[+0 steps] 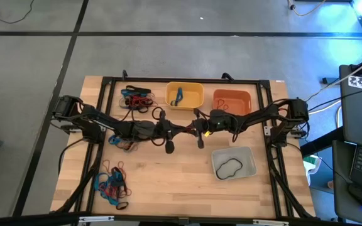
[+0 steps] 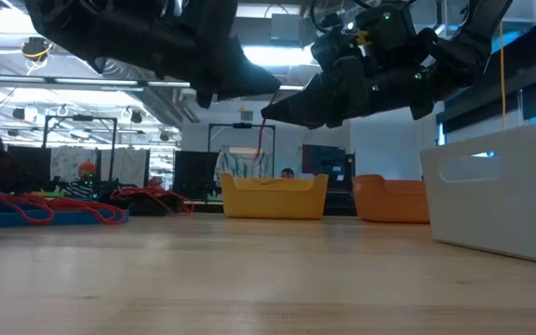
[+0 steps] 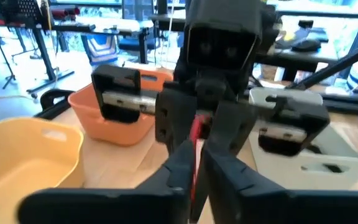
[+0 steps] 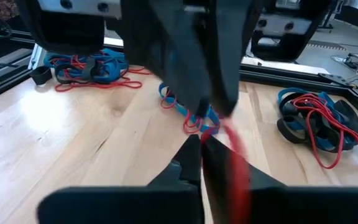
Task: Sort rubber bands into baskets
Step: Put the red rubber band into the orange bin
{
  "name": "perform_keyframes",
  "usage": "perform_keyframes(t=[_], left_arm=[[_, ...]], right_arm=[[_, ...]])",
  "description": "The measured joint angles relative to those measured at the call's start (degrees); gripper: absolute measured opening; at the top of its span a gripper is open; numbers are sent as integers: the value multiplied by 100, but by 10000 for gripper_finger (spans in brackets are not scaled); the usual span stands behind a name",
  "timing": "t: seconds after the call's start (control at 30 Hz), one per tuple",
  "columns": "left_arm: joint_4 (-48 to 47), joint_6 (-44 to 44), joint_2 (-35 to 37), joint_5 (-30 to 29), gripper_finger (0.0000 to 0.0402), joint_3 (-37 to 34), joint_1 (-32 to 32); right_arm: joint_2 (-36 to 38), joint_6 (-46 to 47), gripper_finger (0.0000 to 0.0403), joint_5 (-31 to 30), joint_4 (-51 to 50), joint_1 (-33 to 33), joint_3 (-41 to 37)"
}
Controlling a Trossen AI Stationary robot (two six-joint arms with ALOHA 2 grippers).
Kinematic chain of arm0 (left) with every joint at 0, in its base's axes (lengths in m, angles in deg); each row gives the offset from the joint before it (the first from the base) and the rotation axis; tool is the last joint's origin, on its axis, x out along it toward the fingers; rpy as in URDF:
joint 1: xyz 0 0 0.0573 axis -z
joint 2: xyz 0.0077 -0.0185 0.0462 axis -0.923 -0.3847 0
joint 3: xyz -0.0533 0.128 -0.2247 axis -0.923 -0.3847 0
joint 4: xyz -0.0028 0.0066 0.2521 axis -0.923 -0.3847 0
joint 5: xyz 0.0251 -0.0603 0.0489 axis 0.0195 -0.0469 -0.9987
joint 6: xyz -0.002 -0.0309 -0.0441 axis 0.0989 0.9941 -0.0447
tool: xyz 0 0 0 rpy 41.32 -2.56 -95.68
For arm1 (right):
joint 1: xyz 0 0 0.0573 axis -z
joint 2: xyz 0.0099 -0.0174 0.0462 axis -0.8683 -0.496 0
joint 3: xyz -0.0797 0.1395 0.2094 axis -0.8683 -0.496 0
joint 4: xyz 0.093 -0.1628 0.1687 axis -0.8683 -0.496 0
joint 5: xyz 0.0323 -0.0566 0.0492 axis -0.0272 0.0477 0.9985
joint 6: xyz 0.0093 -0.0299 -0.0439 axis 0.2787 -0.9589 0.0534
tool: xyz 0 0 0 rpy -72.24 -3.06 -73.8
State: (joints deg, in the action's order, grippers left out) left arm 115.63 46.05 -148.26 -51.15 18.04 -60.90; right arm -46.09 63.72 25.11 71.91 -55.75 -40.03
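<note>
Two baskets (image 1: pixel 185 95) beyond both claws (image 1: pixel 182 134)

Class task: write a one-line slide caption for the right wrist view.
Right tool shut on a red band, facing the left tool, above the table with band piles.

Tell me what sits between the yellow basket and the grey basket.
In the high view, both grippers, left and right, hang between yellow basket and grey basket.
</note>
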Motion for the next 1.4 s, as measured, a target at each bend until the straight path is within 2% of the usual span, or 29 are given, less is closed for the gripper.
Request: perform_keyframes(t=[0.17,0.3,0.47,0.67,0.77,0.93,1.07,1.23,1.4], left_arm=[[-703,-28,188,2,110,0,17],[-1733,50,554,0,136,0,13],[-2617,373,883,-6,143,0,13],[-2836,505,896,-39,143,0,13],[-2868,552,896,-42,143,0,13],[-2860,553,896,-48,143,0,13],[-2862,553,896,-50,143,0,13],[-2864,553,896,-50,143,0,13],[-2894,553,894,-50,144,0,13]], right_arm=[[379,-23,12,-194,-596,0,-4],[1035,-194,6,-552,-1395,0,-4],[2082,-591,6,-1568,-2619,0,-4],[3402,-1005,9,-3054,-3926,8,-4],[3966,-1102,9,-3510,-4460,162,-4],[4532,-1073,9,-3558,-5250,853,-4],[4554,-1051,9,-3401,-5564,1589,-4],[4212,-747,10,-2771,-5661,2359,-4],[3690,-509,10,-2467,-5810,2722,-24]])
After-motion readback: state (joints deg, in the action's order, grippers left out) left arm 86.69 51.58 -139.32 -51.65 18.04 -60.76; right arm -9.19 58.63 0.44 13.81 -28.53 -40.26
